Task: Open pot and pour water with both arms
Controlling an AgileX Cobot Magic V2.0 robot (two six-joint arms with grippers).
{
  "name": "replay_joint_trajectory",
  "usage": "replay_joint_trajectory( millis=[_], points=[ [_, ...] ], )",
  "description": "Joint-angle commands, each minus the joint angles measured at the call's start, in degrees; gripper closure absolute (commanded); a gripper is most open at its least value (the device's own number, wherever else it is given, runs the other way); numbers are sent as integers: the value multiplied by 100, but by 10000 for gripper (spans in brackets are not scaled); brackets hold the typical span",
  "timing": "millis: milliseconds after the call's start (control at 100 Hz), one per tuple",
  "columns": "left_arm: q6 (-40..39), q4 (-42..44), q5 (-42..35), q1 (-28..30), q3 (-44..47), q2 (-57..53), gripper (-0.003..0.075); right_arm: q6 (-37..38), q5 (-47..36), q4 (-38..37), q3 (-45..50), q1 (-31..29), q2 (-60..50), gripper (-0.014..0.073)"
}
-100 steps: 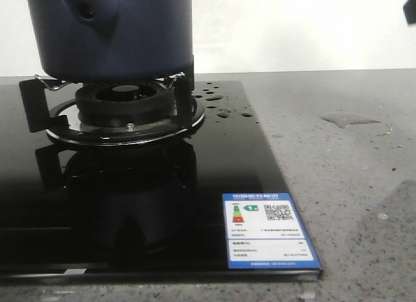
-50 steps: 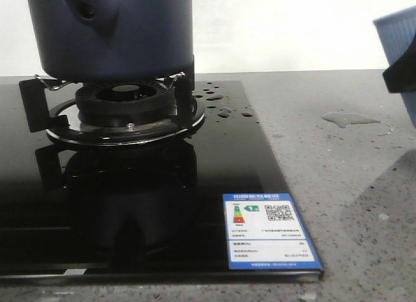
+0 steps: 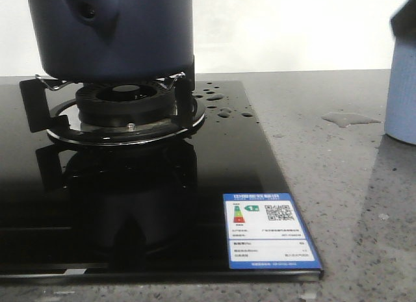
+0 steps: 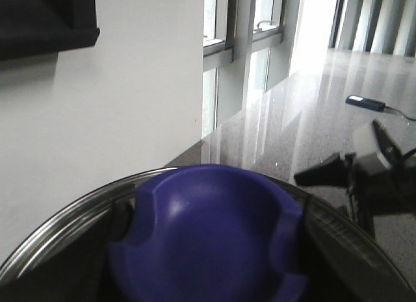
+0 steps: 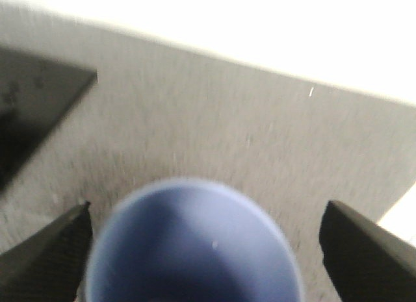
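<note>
The dark navy pot [image 3: 114, 29] sits on the burner at the far left; its top is out of the front view. In the left wrist view my left gripper [image 4: 211, 240] is closed on the blue knob [image 4: 208, 230] of the glass lid [image 4: 58, 221], with dark fingers [image 4: 119, 225] against both sides of the knob. Water shows as drops [image 3: 218, 104] on the cooktop and a thin puddle [image 3: 350, 119] on the counter. A light blue cup [image 3: 402, 88] stands on the counter at the right edge. My right gripper [image 5: 207, 210] stands open around the cup [image 5: 195, 250], with a gap at one finger.
A black glass cooktop [image 3: 227, 165] with a burner ring [image 3: 127, 104] fills the left and centre, and a blue energy label [image 3: 268, 230] is stuck at its front right corner. Grey speckled counter [image 3: 338, 185] lies to the right. A small dark device [image 4: 365, 102] lies on the counter far off.
The light blue cup came in at the upper right, held aloft, and has come down to stand on the counter. The pot and the water have not moved.
</note>
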Motion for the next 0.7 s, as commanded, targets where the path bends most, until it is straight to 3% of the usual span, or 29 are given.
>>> replay_joint_trajectory(
  millis=[0, 190, 290, 360, 490, 690],
  points=[
    [-23, -387, 20, 4, -171, 81, 416, 17, -199, -41, -302, -38, -372, -44],
    [7, -387, 20, 4, -171, 613, 416, 25, -530, 55, -370, -38, -1053, -35],
    [174, -399, 20, 4, -171, 851, 416, 25, -932, 112, -370, -38, -1502, 62],
    [295, -455, 20, 4, -171, 981, 416, 25, -1128, 112, -370, -38, -1780, 227],
    [483, -466, -274, 4, -171, 1150, 416, 25, -1163, 112, -370, -38, -2176, 668],
    [785, -515, -799, 4, -171, 1160, 416, 25, -973, 112, -359, -38, -2390, 659]
  ],
)
